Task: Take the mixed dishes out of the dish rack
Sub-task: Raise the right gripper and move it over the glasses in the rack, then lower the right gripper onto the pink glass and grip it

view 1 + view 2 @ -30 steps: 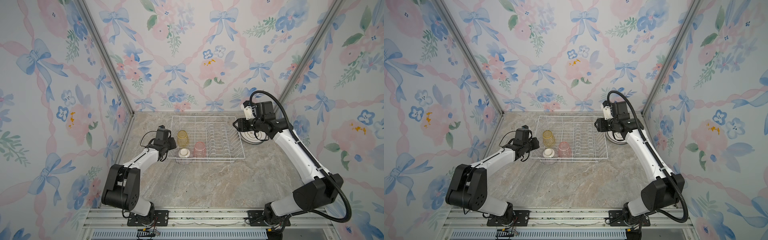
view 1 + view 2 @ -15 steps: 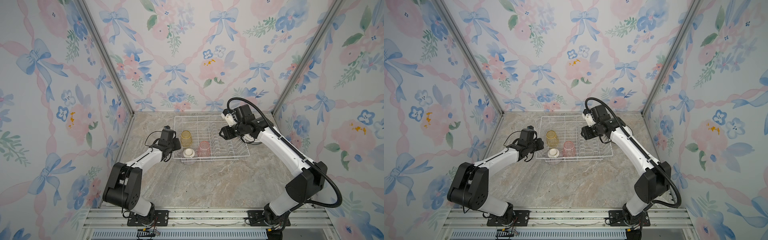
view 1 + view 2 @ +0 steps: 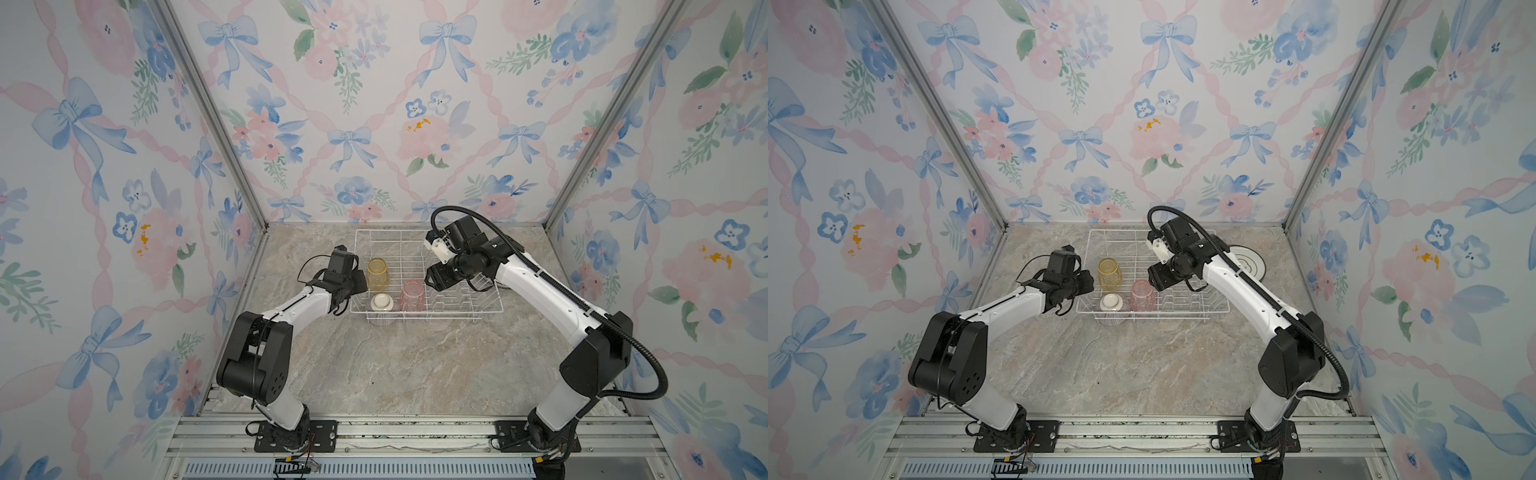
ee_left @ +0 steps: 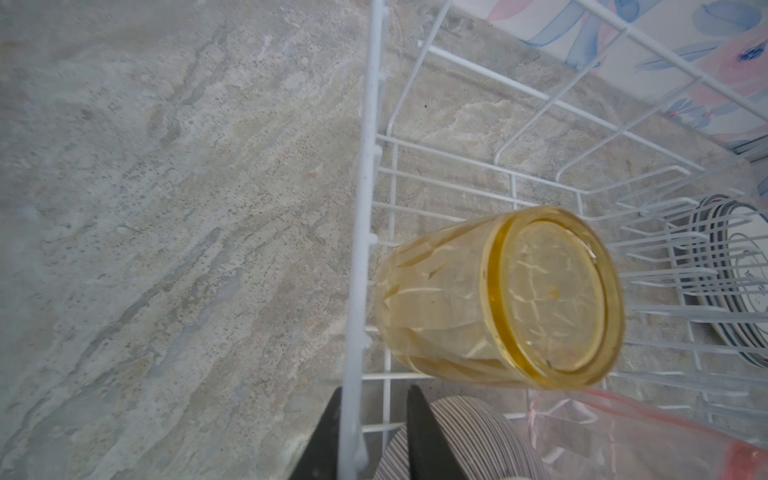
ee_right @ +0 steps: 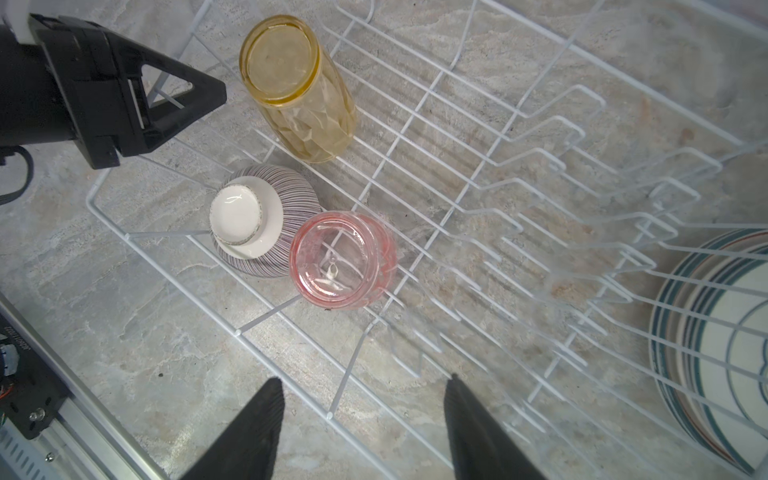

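- Your right arm has swung away from the stack of plates [image 3: 1250,262], which lies on the table [image 3: 415,365] just outside the dish rack's [image 3: 457,311] right end. The right gripper [image 5: 363,379] now hangs over the rack's plate slots.
- Its jaws stand wide apart with nothing between them.
- You have also nudged the rack a little toward its right end. The left gripper [image 4: 374,390] sits astride the rack's left rim wire with its jaws only narrowly apart. A gap shows between the wire and one finger, so it looks loose on the wire rather than clamped.
- No plate remains in the slots.
- Three pieces are left, all upside down at the rack's left end:
  - the yellow tumbler [image 3: 377,273] toward the back
  - the striped bowl [image 3: 381,303] in the front corner
  - the pink tumbler [image 3: 412,296] just beside the bowl, apparently touching it
- The plates look finished and the task is well along. The pink tumbler is nearest your open right gripper and is probably the next pick, so lift it clear without dragging the bowl.
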{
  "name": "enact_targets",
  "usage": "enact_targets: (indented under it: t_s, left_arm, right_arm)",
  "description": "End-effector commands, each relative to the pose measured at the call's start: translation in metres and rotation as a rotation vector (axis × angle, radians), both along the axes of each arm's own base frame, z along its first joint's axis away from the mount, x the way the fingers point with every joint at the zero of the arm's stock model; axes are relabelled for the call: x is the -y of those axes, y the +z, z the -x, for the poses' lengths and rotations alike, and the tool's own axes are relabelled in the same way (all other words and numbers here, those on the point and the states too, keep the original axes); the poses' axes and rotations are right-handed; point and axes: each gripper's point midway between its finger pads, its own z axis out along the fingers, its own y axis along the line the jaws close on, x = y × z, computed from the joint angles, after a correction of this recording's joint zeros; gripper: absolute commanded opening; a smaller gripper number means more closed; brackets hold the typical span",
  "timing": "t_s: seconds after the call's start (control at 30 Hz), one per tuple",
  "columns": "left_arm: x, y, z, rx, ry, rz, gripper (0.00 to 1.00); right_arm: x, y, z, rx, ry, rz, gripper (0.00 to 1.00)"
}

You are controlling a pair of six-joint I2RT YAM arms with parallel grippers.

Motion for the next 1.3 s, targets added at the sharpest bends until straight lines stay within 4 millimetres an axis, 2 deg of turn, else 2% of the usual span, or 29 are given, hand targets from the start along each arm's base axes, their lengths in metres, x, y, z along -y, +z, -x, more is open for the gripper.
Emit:
enact_targets:
  t_s: [0.0, 0.17, 0.23, 0.47, 0.63, 0.67, 0.73, 0.9, 1.13, 1.27]
  left_arm:
    - [0.006, 0.005, -0.003, 0.01, -0.011, 0.007, 0.34]
    - [-0.001, 0.021, -0.002, 0.058, 0.011, -0.017, 0.49]
    - [-0.004, 0.026, 0.0, 0.073, 0.012, -0.028, 0.55]
    - [-0.011, 0.039, 0.009, 0.117, 0.013, -0.041, 0.64]
    - [-0.013, 0.051, 0.014, 0.146, 0.0, -0.039, 0.7]
    - [-0.013, 0.052, 0.015, 0.15, -0.003, -0.037, 0.7]
    - [-0.014, 0.054, 0.016, 0.154, -0.005, -0.034, 0.7]
    - [-0.02, 0.055, 0.017, 0.152, -0.005, -0.02, 0.7]
    - [-0.031, 0.055, 0.018, 0.151, 0.007, -0.009, 0.7]
    - [-0.036, 0.053, 0.019, 0.147, 0.012, -0.007, 0.7]
  right_arm:
    - [-0.007, -0.003, 0.0, 0.0, -0.011, 0.04, 0.66]
    - [-0.019, -0.012, -0.003, 0.011, -0.014, 0.089, 0.71]
    - [-0.023, -0.016, -0.004, 0.007, -0.017, 0.1, 0.77]
    - [-0.031, -0.035, -0.008, -0.047, -0.045, 0.105, 0.79]
    - [-0.04, -0.048, -0.003, -0.083, -0.04, 0.128, 0.81]
    - [-0.043, -0.049, -0.003, -0.086, -0.039, 0.125, 0.83]
    - [-0.047, -0.054, -0.003, -0.093, -0.043, 0.132, 0.95]
    - [-0.053, -0.066, -0.006, -0.105, -0.051, 0.159, 0.98]
    - [-0.044, -0.081, -0.014, -0.109, -0.103, 0.252, 0.96]
    - [-0.05, -0.089, -0.015, -0.13, -0.099, 0.251, 0.95]
